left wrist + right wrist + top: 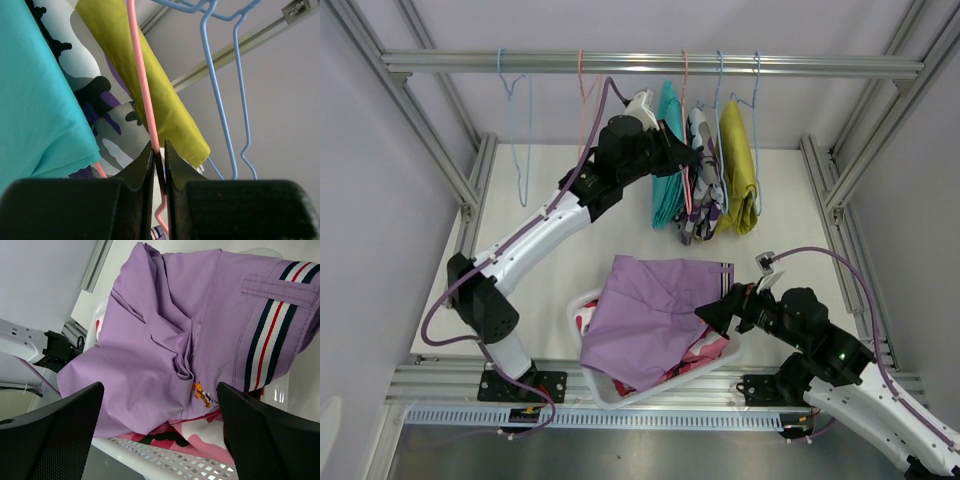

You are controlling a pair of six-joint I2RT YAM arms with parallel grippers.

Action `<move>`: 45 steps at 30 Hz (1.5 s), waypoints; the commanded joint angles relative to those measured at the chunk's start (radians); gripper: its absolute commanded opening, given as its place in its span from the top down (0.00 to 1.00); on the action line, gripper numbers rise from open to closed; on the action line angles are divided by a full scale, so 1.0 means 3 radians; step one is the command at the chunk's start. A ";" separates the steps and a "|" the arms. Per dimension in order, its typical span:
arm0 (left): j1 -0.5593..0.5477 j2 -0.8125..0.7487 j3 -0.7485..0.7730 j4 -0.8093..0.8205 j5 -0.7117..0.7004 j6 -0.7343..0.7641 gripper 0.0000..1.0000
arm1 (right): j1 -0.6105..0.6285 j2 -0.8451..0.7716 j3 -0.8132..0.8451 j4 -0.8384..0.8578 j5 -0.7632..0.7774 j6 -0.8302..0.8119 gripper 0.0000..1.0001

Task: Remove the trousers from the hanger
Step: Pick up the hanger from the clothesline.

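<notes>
Three pairs of trousers hang from the rail (650, 63): teal (668, 160), purple-black-white camouflage (705, 185) and mustard yellow (738, 170). My left gripper (685, 155) is raised among them. In the left wrist view its jaws (158, 155) are pinched on the wire of a pink hanger (142, 85), between the teal cloth (35, 100), the camouflage cloth (100, 100) and the mustard cloth (160, 95). The lilac pair (650, 320) lies in a white basket (610, 392) over a red-and-white patterned pair (220, 432). My right gripper (160, 390) hovers open just over the lilac pair (165, 340).
An empty blue hanger (520, 130) and an empty pink hanger (585, 110) hang at the left of the rail. Blue hanger wires (220, 100) run just right of the left fingers. Aluminium frame posts (840, 190) flank the table.
</notes>
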 commanded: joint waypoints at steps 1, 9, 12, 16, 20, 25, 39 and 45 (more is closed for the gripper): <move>-0.0084 -0.0409 -0.0054 0.0268 0.0121 0.0087 0.99 | -0.0007 -0.0021 -0.0030 0.0119 -0.0065 0.0057 0.01; -0.0084 -0.0512 0.0446 -0.0013 0.0075 0.0220 0.99 | -0.0012 -0.0026 -0.0071 0.0186 -0.0101 0.0103 0.00; -0.0084 -0.0446 0.0768 -0.0263 -0.0002 0.0307 0.99 | -0.0012 -0.0026 -0.0092 0.0206 -0.0121 0.0118 0.01; -0.0084 -0.0446 0.1162 -0.0494 -0.0083 0.0363 0.99 | -0.0007 -0.0042 -0.0092 0.0196 -0.0121 0.0124 0.00; -0.0084 -0.0558 0.1163 -0.0540 -0.0186 0.0394 0.99 | -0.0012 -0.0052 -0.0102 0.0196 -0.0131 0.0149 0.01; -0.0084 -0.0742 0.0995 -0.0601 -0.0232 0.0404 0.99 | -0.0007 -0.0088 -0.0133 0.0216 -0.0162 0.0210 0.01; -0.0165 -0.2187 -0.0537 -0.0474 -0.0192 0.0231 0.99 | -0.0007 0.0117 0.0113 0.0247 -0.0193 0.0026 0.01; -0.0559 -0.2766 -0.2016 -0.0259 -0.0191 0.0149 0.99 | -0.0007 0.0173 -0.0015 0.0446 -0.0239 0.0098 0.00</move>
